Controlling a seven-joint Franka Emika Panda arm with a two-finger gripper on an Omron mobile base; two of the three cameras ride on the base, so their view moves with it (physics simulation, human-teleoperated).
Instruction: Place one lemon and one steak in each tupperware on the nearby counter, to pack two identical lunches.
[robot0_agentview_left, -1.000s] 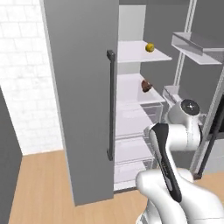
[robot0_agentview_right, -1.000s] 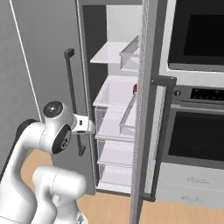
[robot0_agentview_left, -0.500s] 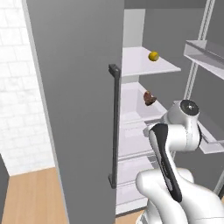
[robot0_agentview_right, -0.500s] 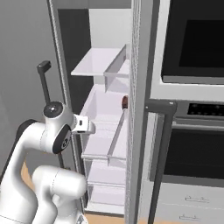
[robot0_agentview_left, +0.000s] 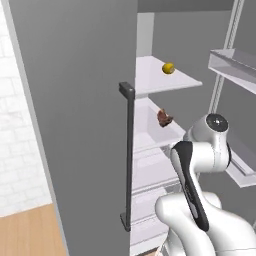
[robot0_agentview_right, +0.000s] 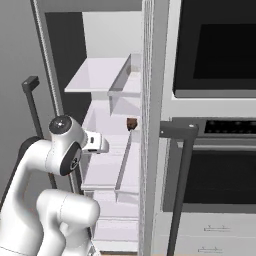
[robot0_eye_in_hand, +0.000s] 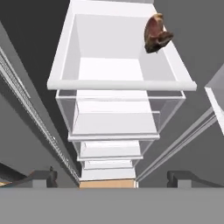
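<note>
Closer to the open fridge (robot0_agentview_left: 90, 100) than a second before, the base faced its shelves; gripper (robot0_eye_in_hand: 109, 177) spread wide, empty. Lemon (robot0_agentview_left: 168, 68) sat on the upper shelf, steak (robot0_eye_in_hand: 155, 32) below.

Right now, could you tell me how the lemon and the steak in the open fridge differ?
The lemon is small, round and yellow; the steak is a larger, irregular reddish-brown lump. The lemon sits on the upper shelf, the steak on the next shelf below it. Both lie near the right side of their shelves, untouched by the open gripper.
</note>
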